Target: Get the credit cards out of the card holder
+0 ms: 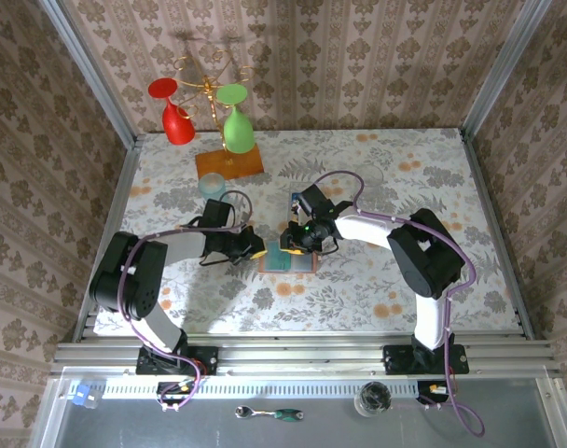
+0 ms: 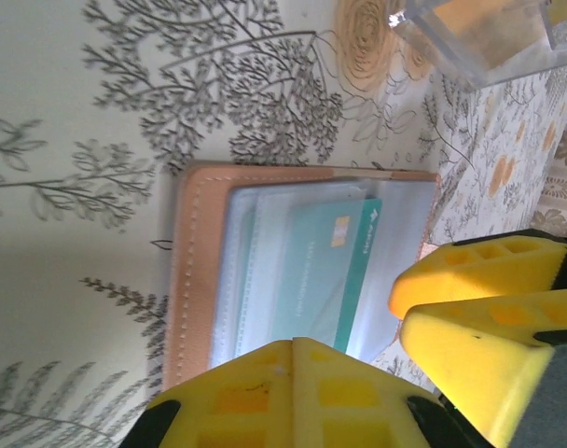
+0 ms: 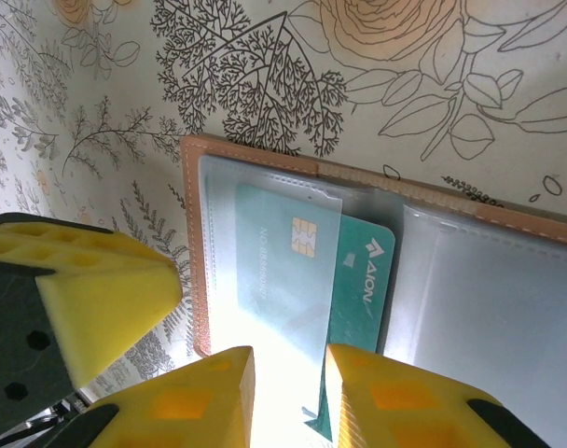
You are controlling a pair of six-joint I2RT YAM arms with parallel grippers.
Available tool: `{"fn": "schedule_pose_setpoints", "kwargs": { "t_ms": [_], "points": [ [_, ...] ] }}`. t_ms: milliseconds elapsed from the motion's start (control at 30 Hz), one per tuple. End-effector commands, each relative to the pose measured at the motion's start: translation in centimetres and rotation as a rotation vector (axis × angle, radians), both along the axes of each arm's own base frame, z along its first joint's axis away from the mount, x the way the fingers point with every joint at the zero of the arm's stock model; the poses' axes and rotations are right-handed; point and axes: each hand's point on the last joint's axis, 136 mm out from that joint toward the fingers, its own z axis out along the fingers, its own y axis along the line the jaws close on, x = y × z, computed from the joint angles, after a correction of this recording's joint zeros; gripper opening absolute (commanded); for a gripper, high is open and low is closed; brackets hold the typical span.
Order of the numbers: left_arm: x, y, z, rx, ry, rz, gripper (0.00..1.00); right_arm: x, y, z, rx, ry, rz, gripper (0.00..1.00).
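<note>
Centrally in the top view, on the floral-patterned table (image 1: 405,187), a small flat tan-pink leather card holder (image 1: 288,261), spread open with clear sleeves up and a teal plastic credit card (image 3: 363,289) partly slid out of one sleeve. At the wallet's left border, the left gripper (image 2: 294,392), yellow fingers pressed fully together. From the right, the right gripper (image 3: 288,369), jaws narrowly parted, poised at the card's lower edge in its wrist view, contact hard to tell.

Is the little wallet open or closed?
Open. The card holder lies spread flat with its clear inner pockets facing up, and a teal card shows partly slid out of one pocket.
</note>
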Motion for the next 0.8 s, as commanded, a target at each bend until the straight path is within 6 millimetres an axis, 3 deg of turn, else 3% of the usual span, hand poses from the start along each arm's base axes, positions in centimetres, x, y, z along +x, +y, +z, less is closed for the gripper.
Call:
{"fn": "schedule_pose_setpoints", "kwargs": {
  "t_ms": [0,400,767],
  "points": [
    [-0.1,-0.8,0.6,0.002,-0.008,-0.024,0.00,0.0,-0.6,0.8,-0.019,-0.025,-0.009,0.27],
    [-0.7,-0.6,-1.4,0.041,0.026,-0.037,0.00,-0.3,-0.5,-0.4,-0.024,0.012,-0.004,0.27],
    [-0.9,-0.3,-2.1,0.066,0.044,-0.035,0.00,-0.5,-1.5,-2.1,-0.075,0.032,-0.015,0.27]
  ]
}}
